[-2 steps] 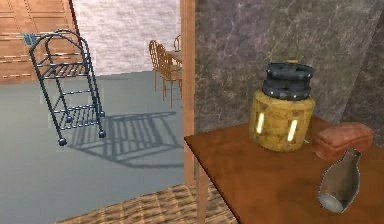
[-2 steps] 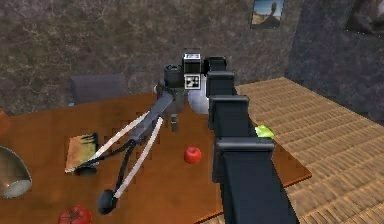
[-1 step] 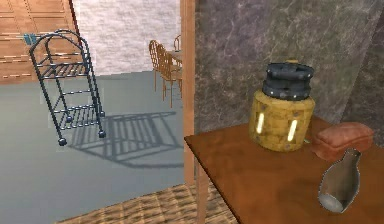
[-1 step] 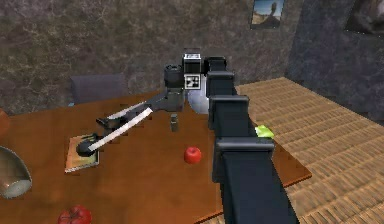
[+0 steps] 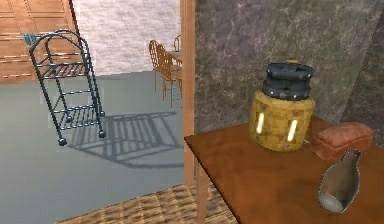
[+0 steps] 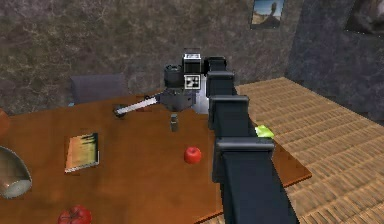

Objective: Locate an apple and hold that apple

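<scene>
A small red apple (image 6: pixel 192 154) lies on the brown wooden table (image 6: pixel 130 180), just left of the dark arm bar. The gripper (image 6: pixel 124 109) reaches leftward over the table's far part, farther up the picture than the apple and apart from it. Its thin fingers (image 6: pixel 140 103) have only bare tabletop and wall behind them, so it holds nothing.
A book (image 6: pixel 82 152), a grey vessel (image 6: pixel 10 172) and a red thing (image 6: pixel 75 215) lie on the table. A yellow-green thing (image 6: pixel 263 131) is right of the arm. A chair back (image 6: pixel 97 87) stands behind. Ahead: lantern-like object (image 5: pixel 282 107), brown loaf (image 5: pixel 343 139), grey vase (image 5: pixel 340 182), wire cart (image 5: pixel 68 85).
</scene>
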